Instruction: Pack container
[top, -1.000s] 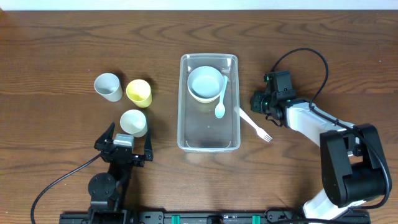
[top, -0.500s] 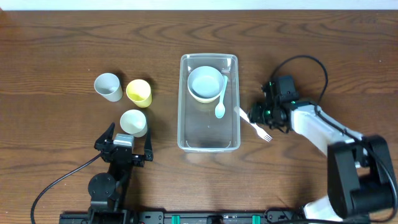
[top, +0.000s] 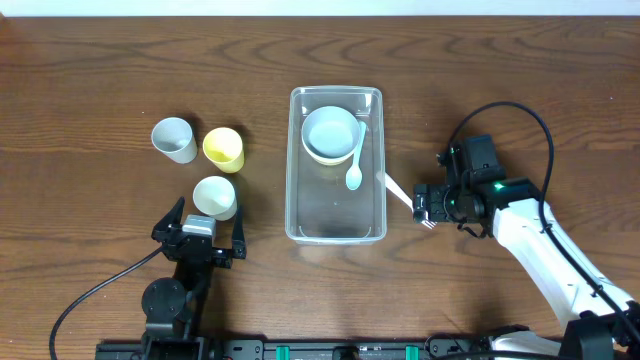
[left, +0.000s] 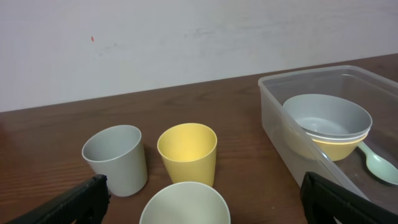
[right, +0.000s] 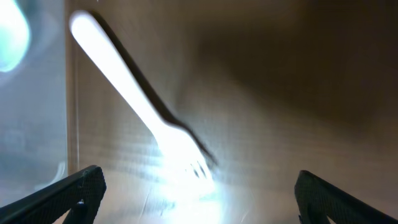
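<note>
Sitting mid-table, the container (top: 335, 212) runs lengthwise away from the robot.
A white fork (top: 400, 191) lies slanted just off its right wall, tines below the right gripper (top: 425, 203), whose jaws stand spread and empty; the left gripper (top: 198, 232), also spread, is well apart.

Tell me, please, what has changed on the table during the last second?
The right hand moved toward the near edge of the table and now hovers over the tines of the white fork. Its jaws stand wide open and hold nothing. The fork lies where it lay before, beside the container. The left hand, open, and the three cups stayed as they were.
</note>
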